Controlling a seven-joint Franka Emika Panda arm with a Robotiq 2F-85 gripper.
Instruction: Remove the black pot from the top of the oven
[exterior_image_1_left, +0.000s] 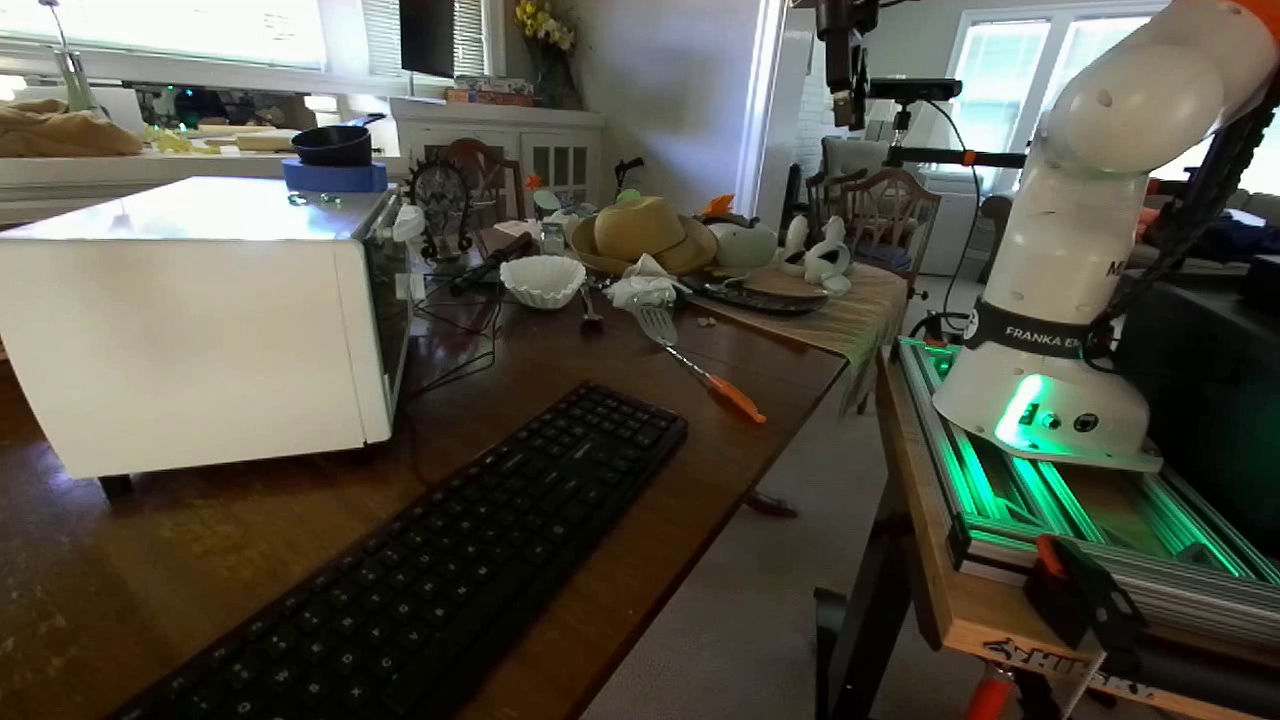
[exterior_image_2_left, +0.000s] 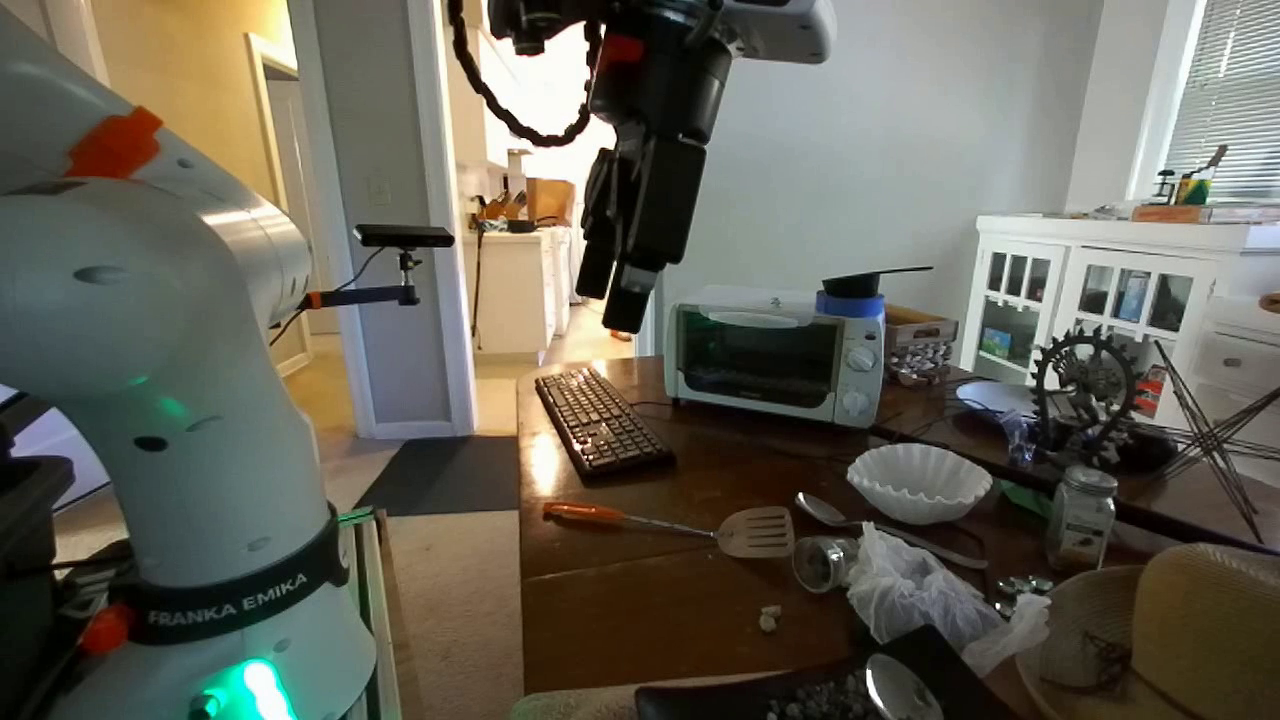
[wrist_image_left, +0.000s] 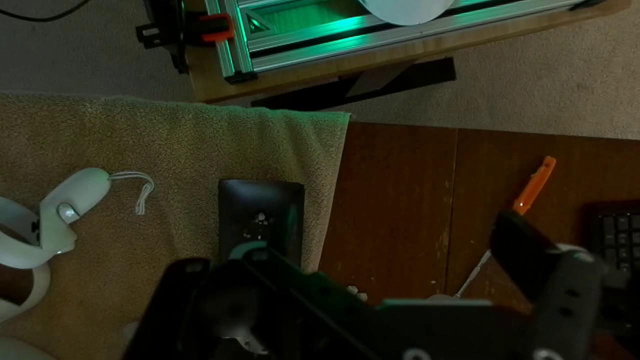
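The black pot (exterior_image_1_left: 335, 146) sits on a blue ring-like piece on top of the white oven (exterior_image_1_left: 180, 340), near its edge. In an exterior view the pot (exterior_image_2_left: 852, 286) is above the right end of the oven (exterior_image_2_left: 755, 360), its handle pointing right. My gripper (exterior_image_2_left: 612, 300) hangs in the air, pointing down, left of the oven in that view and well apart from the pot. It also shows at the top of an exterior view (exterior_image_1_left: 848, 110). In the wrist view its fingers (wrist_image_left: 352, 245) are spread wide with nothing between them. The pot and oven are out of the wrist view.
A black keyboard (exterior_image_2_left: 605, 420) lies in front of the oven. A spatula (exterior_image_2_left: 755, 532) with an orange handle, a white fluted bowl (exterior_image_2_left: 920, 483), a glass jar (exterior_image_2_left: 1082, 518), a straw hat (exterior_image_2_left: 1210, 630) and a black tray (wrist_image_left: 261, 215) are on the table. A spiky metal wheel (exterior_image_2_left: 1085, 385) stands farther back.
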